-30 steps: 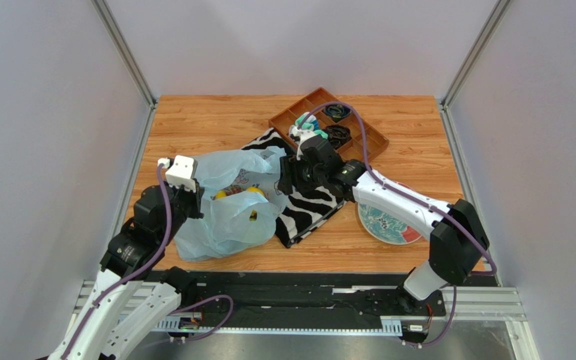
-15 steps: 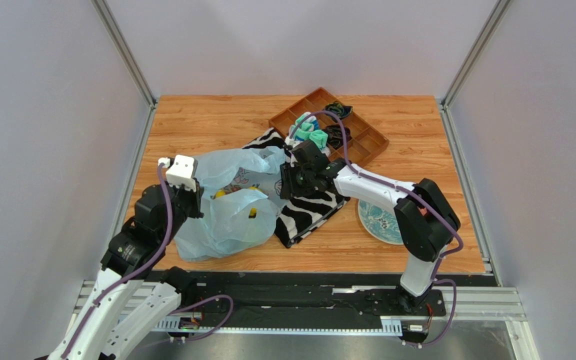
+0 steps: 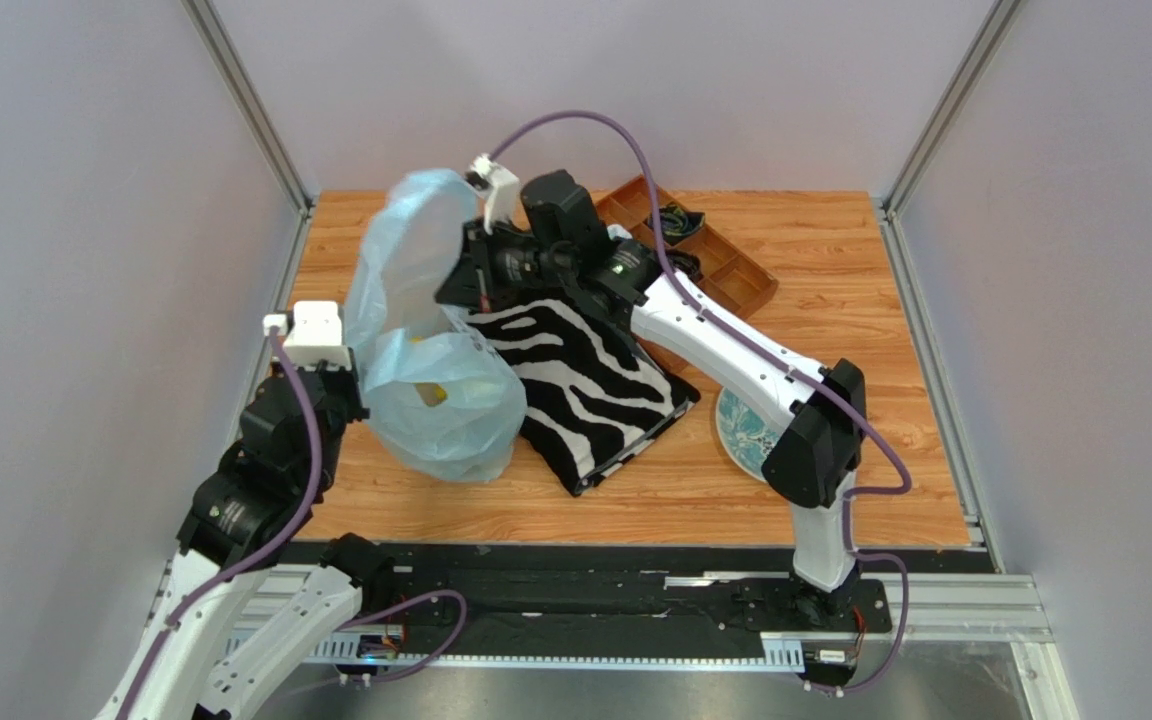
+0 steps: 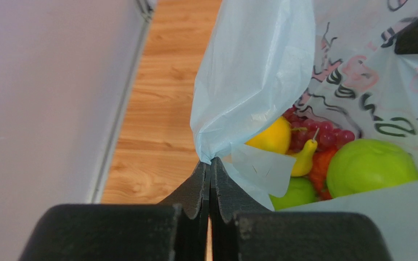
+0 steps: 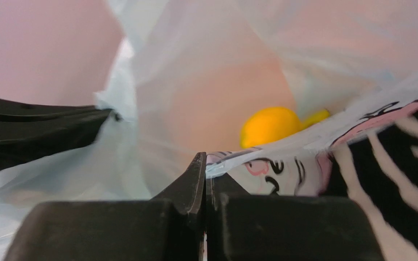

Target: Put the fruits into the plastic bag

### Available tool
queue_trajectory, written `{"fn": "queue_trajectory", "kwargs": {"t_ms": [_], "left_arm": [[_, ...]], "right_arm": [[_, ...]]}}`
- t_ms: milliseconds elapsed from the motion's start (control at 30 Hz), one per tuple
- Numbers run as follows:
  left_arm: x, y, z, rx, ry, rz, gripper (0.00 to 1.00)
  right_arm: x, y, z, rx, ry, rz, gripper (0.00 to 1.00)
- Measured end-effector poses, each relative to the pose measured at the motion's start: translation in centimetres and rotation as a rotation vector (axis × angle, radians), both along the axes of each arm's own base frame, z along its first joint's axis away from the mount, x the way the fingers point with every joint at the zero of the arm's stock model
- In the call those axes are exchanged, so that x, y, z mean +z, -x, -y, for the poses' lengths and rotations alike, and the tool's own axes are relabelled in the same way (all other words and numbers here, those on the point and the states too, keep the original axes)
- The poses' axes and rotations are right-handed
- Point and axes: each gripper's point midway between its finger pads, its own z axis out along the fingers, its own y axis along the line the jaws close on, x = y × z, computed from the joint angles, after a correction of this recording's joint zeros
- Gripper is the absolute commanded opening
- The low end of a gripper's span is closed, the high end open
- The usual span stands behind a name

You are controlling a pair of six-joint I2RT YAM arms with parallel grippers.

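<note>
Left hand (image 4: 210, 166): clamping the plastic bag (image 4: 255, 70) by its edge.
Right hand (image 5: 206, 169): pinching the opposite edge.
Fruits (image 4: 369, 166): sitting inside.

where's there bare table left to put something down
The widest bare table is on the right, between the tray, the plate and the wall. A narrower strip runs along the near edge, in front of the striped cloth. Centre and left are crowded: the bag, pinched by the left end effector and right end effector, and the cloth.

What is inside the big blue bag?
A yellow lemon, red grapes, a big green apple and a second green fruit. The plastic bag covers whatever lies deeper.
</note>
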Motion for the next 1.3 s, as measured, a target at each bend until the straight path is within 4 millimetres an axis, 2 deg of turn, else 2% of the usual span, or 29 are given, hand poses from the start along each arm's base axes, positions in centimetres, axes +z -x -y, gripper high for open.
{"fn": "queue_trajectory", "kwargs": {"t_ms": [33,133,167,233,300,367,500,567,633,667,867,1067,1167,1300], "left_arm": [[1.2,0.2,-0.9,0.034,-0.009,0.033,0.0],[4.5,1.3,-3.3,0.121,-0.031,0.146,0.0],[5.3,1.7,-3.9,0.142,-0.031,0.176,0.0],[6.5,2.6,-5.0,0.18,-0.024,0.229,0.0],[6.4,3.1,-5.6,0.203,-0.022,0.243,0.0],[4.7,3.0,-5.8,0.218,-0.037,0.217,0.0],[-0.6,2.0,-4.7,0.177,-0.104,0.077,0.0],[-1.7,1.8,-4.5,0.164,-0.128,0.03,0.0],[-2.0,1.5,-4.3,0.161,-0.138,0.011,0.0],[-2.2,1.4,-4.2,0.158,-0.141,0.002,0.0],[-2.9,0.8,-3.7,0.144,-0.151,-0.034,0.0],[-2.7,1.0,-3.9,0.153,-0.137,-0.02,0.0],[-2.7,1.0,-3.9,0.155,-0.135,-0.019,0.0],[-2.7,1.0,-3.9,0.156,-0.131,-0.02,0.0]], "right_arm": [[2.7,0.6,-1.4,0.036,-0.048,0.039,0.0],[8.0,2.4,-4.1,0.116,-0.163,0.126,0.0],[8.9,3.2,-4.7,0.142,-0.185,0.139,0.0],[9.1,4.1,-5.5,0.172,-0.202,0.146,0.0],[7.7,3.9,-6.1,0.18,-0.185,0.128,0.0],[4.6,3.0,-6.8,0.175,-0.141,0.087,0.0],[-4.1,1.9,-7.6,0.165,-0.015,-0.058,0.0],[-7.5,2.0,-7.6,0.163,0.036,-0.12,0.0],[-8.9,2.3,-7.5,0.165,0.064,-0.157,0.0],[-9.0,2.5,-7.6,0.167,0.066,-0.164,0.0],[-6.2,3.5,-7.8,0.19,0.018,-0.135,0.0],[-0.3,4.4,-6.9,0.188,-0.064,-0.056,0.0],[2.0,4.6,-6.4,0.183,-0.099,-0.022,0.0],[3.1,4.4,-6.3,0.171,-0.121,0.003,0.0]]}}
